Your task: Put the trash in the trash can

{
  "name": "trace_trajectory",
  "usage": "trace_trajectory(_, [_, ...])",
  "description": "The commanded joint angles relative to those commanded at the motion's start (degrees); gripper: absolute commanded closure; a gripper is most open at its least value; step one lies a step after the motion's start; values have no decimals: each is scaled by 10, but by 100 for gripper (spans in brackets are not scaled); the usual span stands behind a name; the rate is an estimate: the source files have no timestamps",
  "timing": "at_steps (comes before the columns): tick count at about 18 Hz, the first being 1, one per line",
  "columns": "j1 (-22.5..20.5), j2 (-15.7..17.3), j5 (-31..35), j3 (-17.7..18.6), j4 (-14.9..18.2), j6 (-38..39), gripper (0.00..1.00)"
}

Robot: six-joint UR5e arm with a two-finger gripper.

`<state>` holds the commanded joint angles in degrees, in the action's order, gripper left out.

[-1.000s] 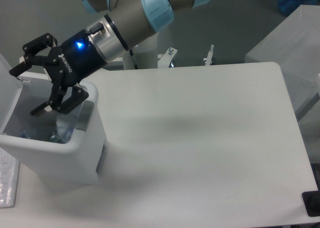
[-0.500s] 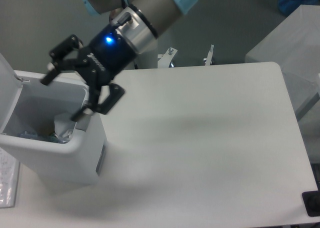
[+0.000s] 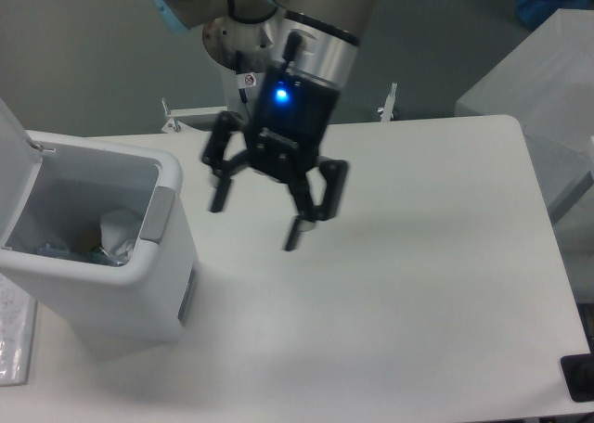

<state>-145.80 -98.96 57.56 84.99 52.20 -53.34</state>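
- Trash (image 3: 113, 236) lying inside the trash can (image 3: 139, 298): a crumpled white wad against the right inner wall, beside bluish clear plastic lower left, likely the crushed bottle.
- Probably very light, soft and springy, both pieces; thin plastic likely slippery and prone to crackle and deform under a pinch.
- Best taken, if ever needed again, across the wad's bulk or the bottle's stiffer neck, though neck not visible.
- Lid hinged up at the left; grey latch panel (image 3: 155, 217) on the right rim.
- Gripper (image 3: 263, 205) spread wide with nothing between the fingers, hanging over the bare table (image 3: 436, 256), right of the bin and apart from it.
- Blue light glowing on the gripper body.
- No readable writing: small sticker on the arm too small, bottle label not legible.
- Judged done or nearly so, no trash visible on the tabletop.
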Motion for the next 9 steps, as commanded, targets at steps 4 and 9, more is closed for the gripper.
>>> trace_trajectory(4, [-9,-4,47,8,56,-76,0])
trace_trajectory(9, [-23,-25,155,9,130,-163,0])
